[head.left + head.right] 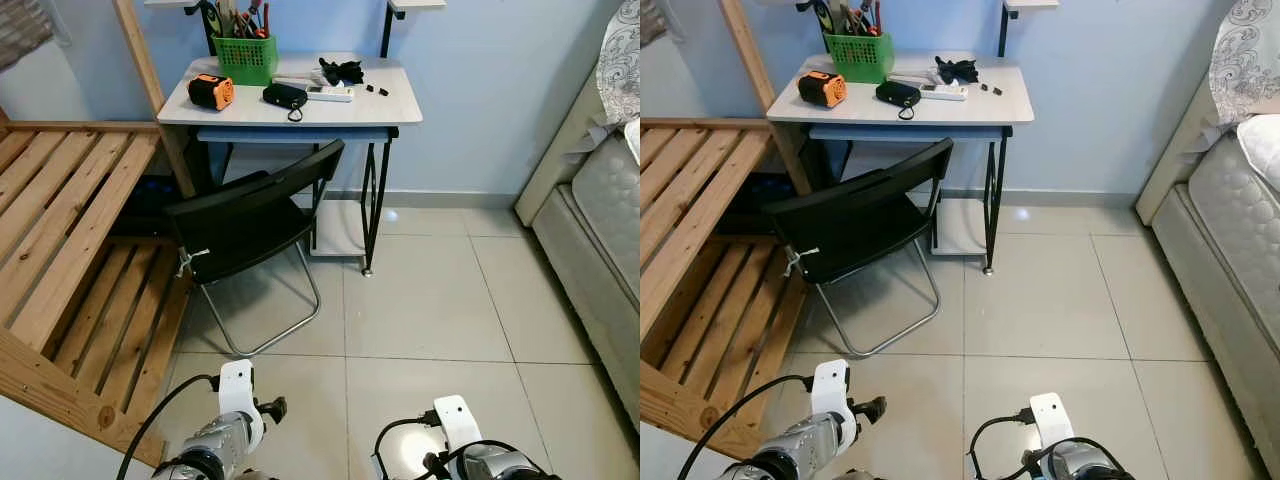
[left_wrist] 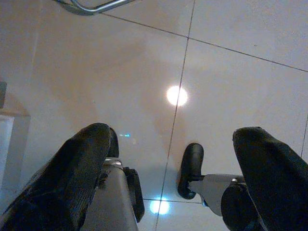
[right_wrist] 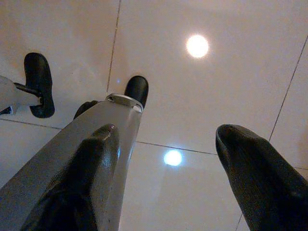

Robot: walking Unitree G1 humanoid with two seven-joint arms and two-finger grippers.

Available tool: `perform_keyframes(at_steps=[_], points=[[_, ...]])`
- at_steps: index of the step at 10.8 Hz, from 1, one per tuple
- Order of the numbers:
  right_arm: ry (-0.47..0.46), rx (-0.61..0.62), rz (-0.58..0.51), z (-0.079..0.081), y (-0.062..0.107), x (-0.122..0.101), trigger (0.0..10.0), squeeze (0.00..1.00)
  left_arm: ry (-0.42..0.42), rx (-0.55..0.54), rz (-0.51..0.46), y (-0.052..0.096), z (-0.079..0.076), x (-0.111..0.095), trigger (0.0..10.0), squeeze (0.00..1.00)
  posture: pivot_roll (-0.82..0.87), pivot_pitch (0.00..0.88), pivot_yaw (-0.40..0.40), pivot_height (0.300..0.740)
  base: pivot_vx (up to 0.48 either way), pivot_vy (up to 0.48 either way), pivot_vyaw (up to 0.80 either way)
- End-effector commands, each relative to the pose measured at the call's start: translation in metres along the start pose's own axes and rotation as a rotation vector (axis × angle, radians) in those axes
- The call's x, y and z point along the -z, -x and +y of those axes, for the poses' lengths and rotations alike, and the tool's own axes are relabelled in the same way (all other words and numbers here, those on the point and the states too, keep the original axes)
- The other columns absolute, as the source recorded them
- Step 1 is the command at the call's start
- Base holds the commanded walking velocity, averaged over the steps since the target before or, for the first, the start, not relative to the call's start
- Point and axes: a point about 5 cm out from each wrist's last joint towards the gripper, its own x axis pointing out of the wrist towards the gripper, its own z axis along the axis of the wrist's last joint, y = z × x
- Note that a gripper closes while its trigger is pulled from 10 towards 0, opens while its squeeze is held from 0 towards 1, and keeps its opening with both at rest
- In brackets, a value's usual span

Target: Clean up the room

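Two tools hang low at frame bottom: left tool [image 2: 173, 159] and right tool [image 3: 163, 168], both w/ fingers spread wide, holding nothing, over tile floor [image 1: 430, 320]. Mid-frame, black folding chair [image 1: 250, 225] by wooden bed frame [image 1: 70, 230]. Upper center, surface [image 1: 385, 105] w/ green basket [image 1: 247, 58], orange device [image 1: 211, 91], black pouch [image 1: 285, 96], power strip [image 1: 330, 93].

white desk [image 1: 380, 108], green basket [image 1: 247, 58], black pouch [image 1: 285, 96]
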Motion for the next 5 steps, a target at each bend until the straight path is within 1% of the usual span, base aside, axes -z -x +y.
perform_keyframes(at_steps=[1, 2, 3, 4, 5], points=[[-0.025, 0.031, -0.053, -0.006, 0.0, 0.005, 10.0, 0.0, -0.335, -0.043, 0.049, 0.001, 0.011, -0.005, 10.0, 0.0, -0.14, 0.0, 0.102, 0.74, 0.0, 0.0, 0.0], [-0.042, 0.043, -0.055, -0.008, 0.0, 0.005, 10.0, 0.0, -0.37, -0.028, 0.072, 0.001, 0.008, -0.002, 10.0, 0.0, -0.15, 0.0, 0.109, 0.74, 0.0, 0.0, 0.0], [-0.065, 0.012, -0.095, 0.022, -0.003, -0.002, 10.0, 0.0, -0.352, -0.067, 0.116, 0.0, 0.0, 0.013, 10.0, 0.0, -0.15, 0.0, 0.086, 0.74, 0.0, 0.0, 0.0], [-0.004, 0.012, -0.091, 0.028, -0.004, 0.001, 10.0, 0.0, -0.385, -0.082, 0.11, 0.0, 0.002, 0.012, 10.0, 0.0, -0.15, 0.0, 0.087, 0.74, 0.0, 0.0, 0.0], [-0.014, 0.003, -0.096, 0.035, -0.004, 0.003, 10.0, 0.0, -0.382, -0.082, 0.088, 0.0, 0.003, 0.01, 10.0, 0.0, -0.16, 0.0, 0.093, 0.74, 0.0, 0.0, 0.0]])
